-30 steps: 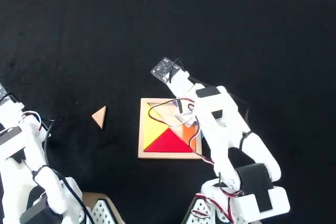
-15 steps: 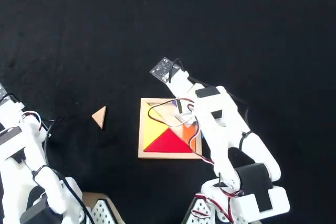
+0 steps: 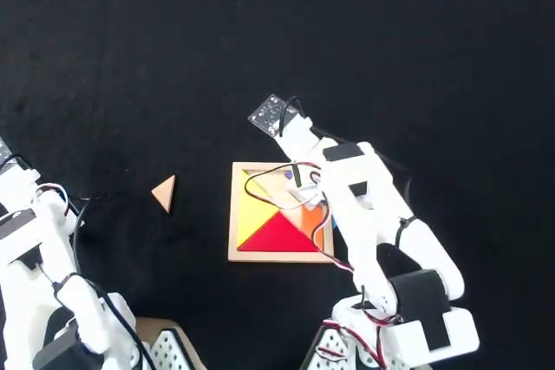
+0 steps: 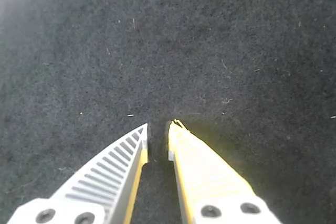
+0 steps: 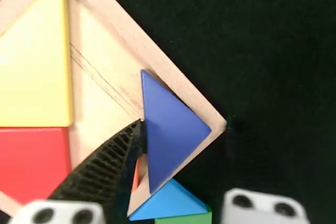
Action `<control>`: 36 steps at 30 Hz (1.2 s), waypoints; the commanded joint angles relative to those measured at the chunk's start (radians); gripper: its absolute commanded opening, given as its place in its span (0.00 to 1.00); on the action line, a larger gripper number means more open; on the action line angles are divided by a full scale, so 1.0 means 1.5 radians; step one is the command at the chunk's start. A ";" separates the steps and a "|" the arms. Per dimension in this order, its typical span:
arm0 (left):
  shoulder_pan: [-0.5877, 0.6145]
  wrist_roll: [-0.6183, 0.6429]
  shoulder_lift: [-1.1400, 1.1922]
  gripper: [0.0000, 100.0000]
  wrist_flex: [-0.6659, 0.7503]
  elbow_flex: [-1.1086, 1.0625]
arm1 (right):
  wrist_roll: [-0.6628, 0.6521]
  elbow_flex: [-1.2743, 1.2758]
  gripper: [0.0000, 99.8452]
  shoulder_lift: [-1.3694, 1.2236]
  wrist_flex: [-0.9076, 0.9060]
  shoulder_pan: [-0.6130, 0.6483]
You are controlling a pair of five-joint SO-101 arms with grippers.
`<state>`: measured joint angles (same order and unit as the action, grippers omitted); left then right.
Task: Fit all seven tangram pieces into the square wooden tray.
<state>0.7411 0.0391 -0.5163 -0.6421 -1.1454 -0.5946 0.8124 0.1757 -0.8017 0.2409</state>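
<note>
Since a second ago a speck of the blue triangle (image 5: pixel 170 124) has come into sight in the high view, at the far edge of the tray (image 3: pixel 233 214) beside the right arm (image 3: pixel 364 214). The arm itself has hardly shifted, and the tan triangle (image 3: pixel 165 192) lies where it lay.

The tray sits near the middle of the black table (image 3: pixel 434 58). In the high view the yellow triangle (image 3: pixel 251 212) fills its left side and the red triangle (image 3: pixel 279 236) its near side, and the two meet edge to edge. The right arm leans over the tray's right half and hides much of it. In the right wrist view the blue triangle is at one corner of the tray, with one tip lapping over the rim there; whether it lies flat or tilted I cannot tell. A strip of bare tray floor separates it from the yellow triangle. Just beside it are a pale blue triangle (image 5: pixel 168 203), a green piece (image 5: pixel 185 219) touching that, and a sliver of an orange piece (image 5: pixel 135 176). The right gripper (image 5: pixel 181 129) is down at the blue triangle and touches its long edge; whether it grasps the piece or has let it go cannot be told.

The tan triangle is on the table well apart from the tray, to its left. The left gripper (image 4: pixel 158 129) hangs over bare table, clenched to a thin slit with nothing in it
</note>
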 commanded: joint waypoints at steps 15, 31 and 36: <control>-0.009 0.002 -0.007 0.08 0.009 0.007 | 0.051 -0.047 0.02 0.024 0.019 -0.025; -0.009 0.002 -0.007 0.08 0.009 0.007 | 0.098 -0.079 0.02 -0.010 0.037 0.094; -0.009 0.002 -0.007 0.08 0.009 0.007 | 0.098 -0.101 0.02 -0.070 0.039 0.089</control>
<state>0.7411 0.0391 -0.5163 -0.6421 -1.1454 -0.4580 0.7234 0.0898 -0.7587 0.3667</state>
